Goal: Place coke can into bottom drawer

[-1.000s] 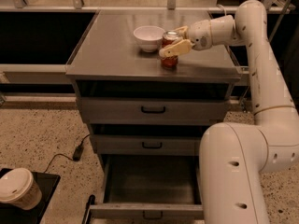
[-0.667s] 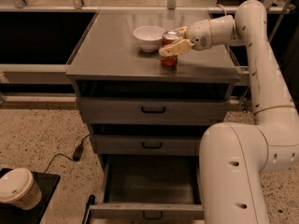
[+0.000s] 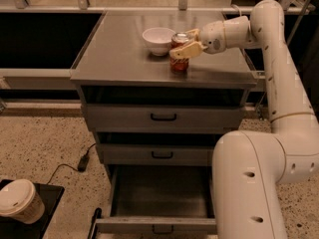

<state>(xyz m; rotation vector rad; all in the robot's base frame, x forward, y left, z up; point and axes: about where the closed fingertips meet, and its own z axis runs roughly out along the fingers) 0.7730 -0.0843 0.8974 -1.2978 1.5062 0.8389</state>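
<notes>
The red coke can stands upright on the grey cabinet top, just right of the white bowl. My gripper reaches in from the right at the can's upper half, with one tan finger across the can's front and the other behind it. The bottom drawer is pulled out at the lower middle, its tray open and its front panel low at the frame's edge.
Two upper grey drawers are closed. My white arm body stands at the lower right, beside the open drawer. A paper cup with a lid sits at lower left. A black cable lies on the floor.
</notes>
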